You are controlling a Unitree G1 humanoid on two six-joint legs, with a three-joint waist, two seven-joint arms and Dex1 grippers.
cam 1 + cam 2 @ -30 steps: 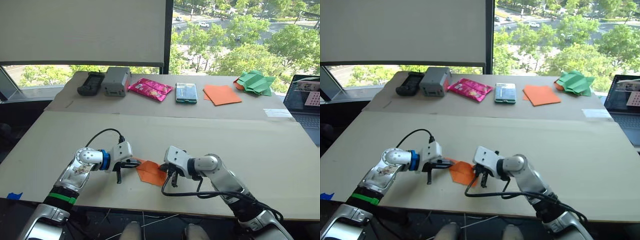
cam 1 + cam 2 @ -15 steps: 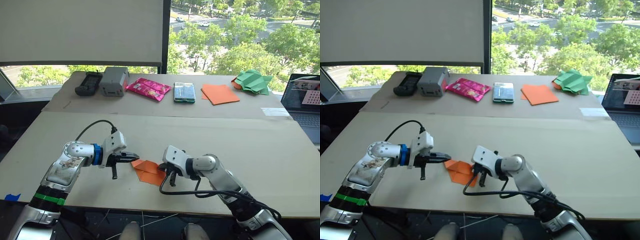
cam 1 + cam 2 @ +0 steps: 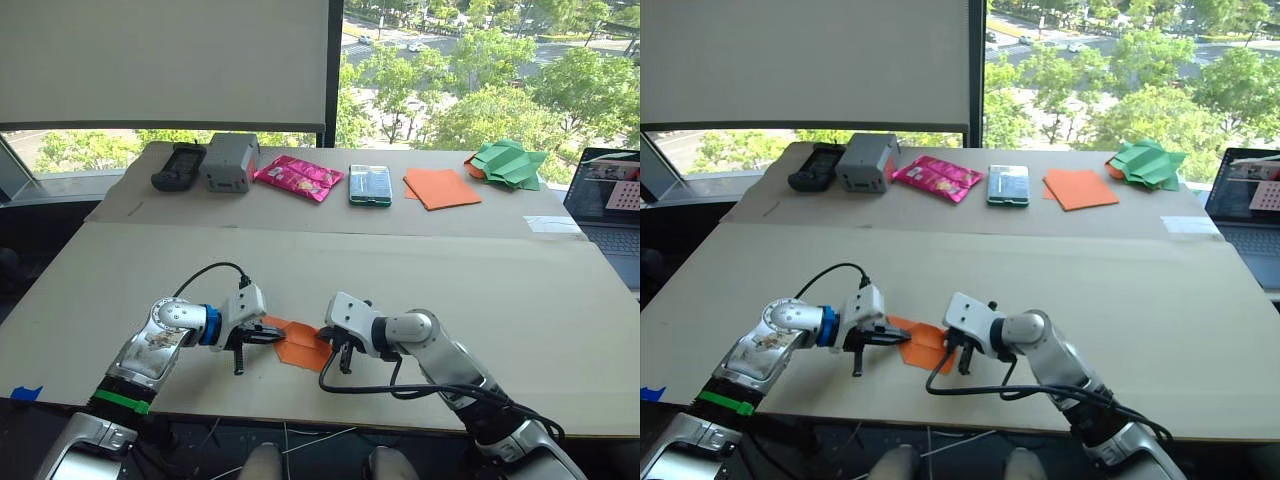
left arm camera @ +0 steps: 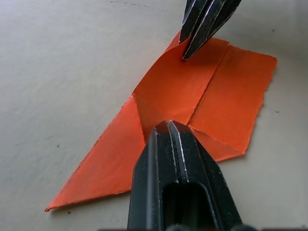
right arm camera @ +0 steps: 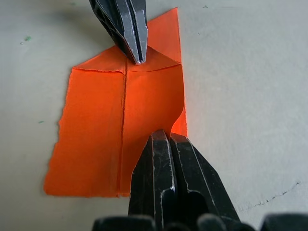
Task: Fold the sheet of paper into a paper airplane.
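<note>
The sheet of paper [image 3: 299,343], bright orange with creases and a triangular flap, lies flat near the front edge of the tan table [image 3: 470,285]. My left gripper [image 3: 273,337] is shut, its tips resting on the paper's left part by the centre crease [image 4: 169,127]. From the other side, my right gripper [image 3: 340,358] is also shut. It touches the paper's right edge [image 5: 163,134], where the flap curls up a little. In each wrist view the other gripper's shut fingers [image 4: 206,21] [image 5: 126,26] point down onto the sheet. No finished paper airplane is in view.
A second table behind holds a black device [image 3: 179,166], a grey box [image 3: 229,161], a pink packet [image 3: 298,177], a green case [image 3: 370,185], a flat stack of orange sheets [image 3: 442,188] and green paper shapes [image 3: 510,164]. A laptop [image 3: 607,200] stands at the right.
My left arm swung out to the left half a second ago and has drawn back in, its shut tips again on the paper. The right gripper and the paper have stayed put.
</note>
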